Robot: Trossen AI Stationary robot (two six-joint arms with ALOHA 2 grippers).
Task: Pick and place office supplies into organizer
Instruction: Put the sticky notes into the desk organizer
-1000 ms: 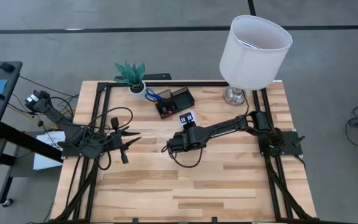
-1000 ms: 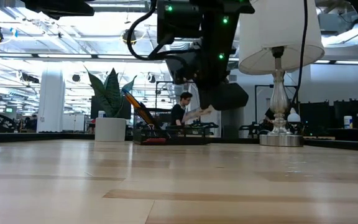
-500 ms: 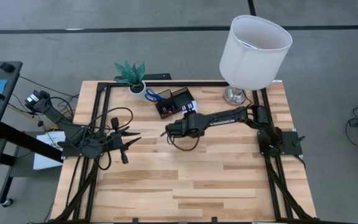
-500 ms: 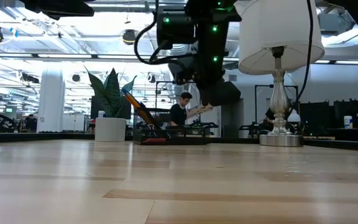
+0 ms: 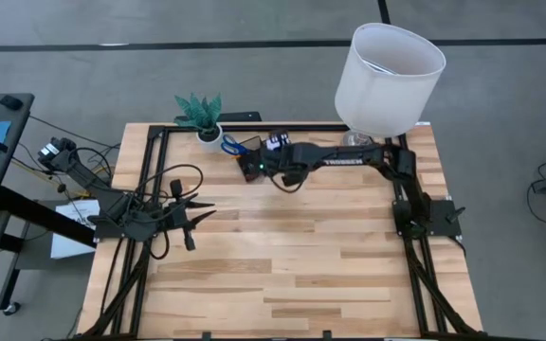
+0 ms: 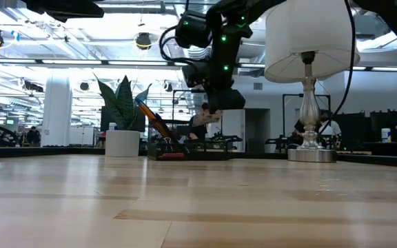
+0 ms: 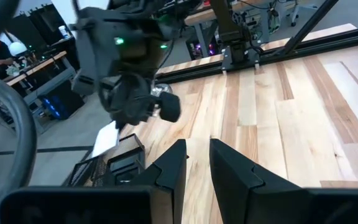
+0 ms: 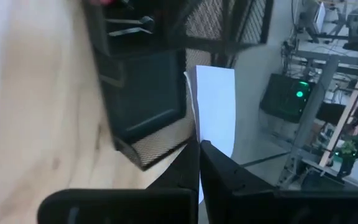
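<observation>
The black organizer stands near the table's far edge, with blue-handled scissors sticking up from it and a small red bit in its lower part. My right gripper hovers over the organizer, shut on the pale note pad. The pad also shows below that gripper in the left wrist view. My left gripper waits above the table's left side. Its fingers stand a narrow gap apart with nothing between them. My right gripper pinches the note pad by one edge between its two fingers. The fingers slant downward from the table's right side. The pad sticks out past the fingertips, lifted clear, just above the organizer's mesh wall.
A white plant pot stands just left of the organizer. A lamp with a big white shade stands at the far right corner, beside my right arm. Bare wood spreads across the table's middle and near side.
My right gripper has swung from the table's middle toward the far edge and a little upward, reaching over the organizer. Its wrist has rolled along the way. The note pad has gone with it, still clear of the table.
</observation>
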